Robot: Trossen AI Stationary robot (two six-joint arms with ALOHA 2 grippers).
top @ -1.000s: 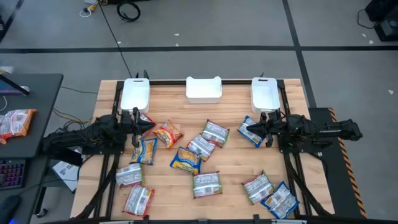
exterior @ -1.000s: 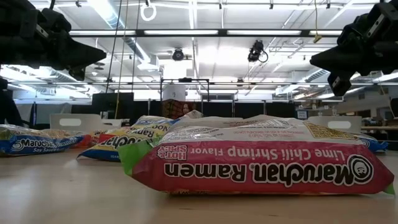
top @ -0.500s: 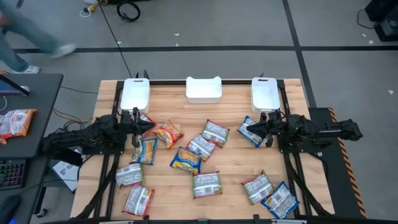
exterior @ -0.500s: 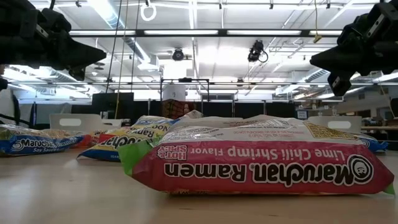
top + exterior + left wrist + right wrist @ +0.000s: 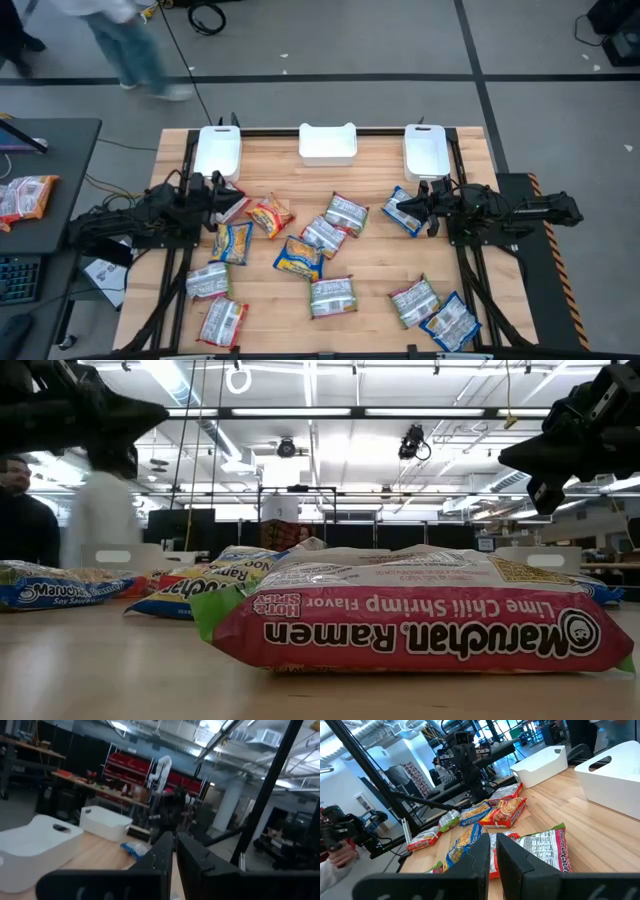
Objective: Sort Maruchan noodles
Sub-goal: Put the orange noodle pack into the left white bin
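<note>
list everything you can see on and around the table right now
white bins: three, white, in a row along the table's far edge, left, middle and right
ramen packets: about a dozen, red-orange, blue-yellow and silvery-green-red, scattered flat over the wooden table
lime chili shrimp packet: one, red and green, closest to the low camera
spare packet: one, red-orange, on the dark desk left of the table
person: one, pale top and jeans, blurred, on the grey floor beyond the table's far left corner
left pincer: dark, fingers nearly together, raised above the packets near the left bin
right pincer: dark, fingers nearly together, raised beside a blue packet below the right bin
</note>
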